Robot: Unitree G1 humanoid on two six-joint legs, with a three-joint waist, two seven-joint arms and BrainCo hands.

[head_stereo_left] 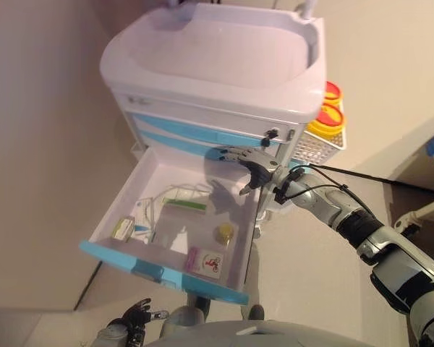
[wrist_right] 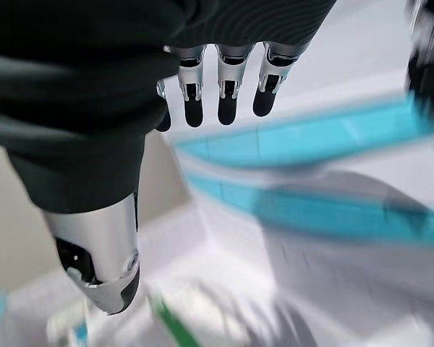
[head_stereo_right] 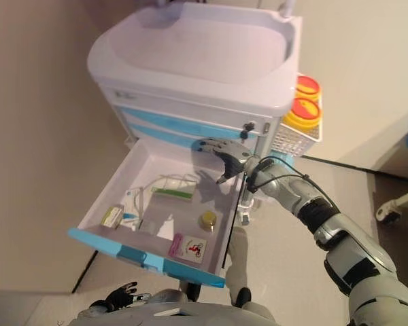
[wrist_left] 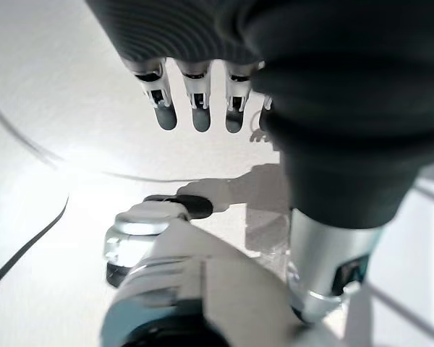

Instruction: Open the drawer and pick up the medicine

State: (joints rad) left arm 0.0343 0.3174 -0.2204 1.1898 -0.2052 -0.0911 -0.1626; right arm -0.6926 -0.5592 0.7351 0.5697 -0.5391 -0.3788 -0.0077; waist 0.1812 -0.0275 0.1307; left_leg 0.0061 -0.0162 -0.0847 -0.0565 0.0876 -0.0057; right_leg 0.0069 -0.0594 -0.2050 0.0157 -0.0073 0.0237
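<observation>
The white cart's lowest drawer (head_stereo_left: 242, 246) with a blue front (head_stereo_left: 159, 272) stands pulled out. Inside lie a small round yellow medicine jar (head_stereo_left: 225, 232), a pink and white box (head_stereo_left: 205, 261), a long white and green box (head_stereo_left: 186, 205), a white cable (head_stereo_left: 166, 196) and small packets (head_stereo_left: 123, 228). My right hand (head_stereo_left: 250, 162) hangs open and empty over the drawer's back right corner, fingers relaxed; its fingers (wrist_right: 226, 94) show in the right wrist view. My left hand (head_stereo_left: 134, 316) hangs low beside me, below the drawer front, open and empty.
The cart (head_stereo_left: 217, 65) has a white tray top and closed blue drawers (head_stereo_left: 202, 134) above the open one. A white side basket (head_stereo_left: 322, 141) holds yellow and red containers (head_stereo_left: 328, 116). A dark seam (head_stereo_left: 380, 181) runs along the floor's edge on the right.
</observation>
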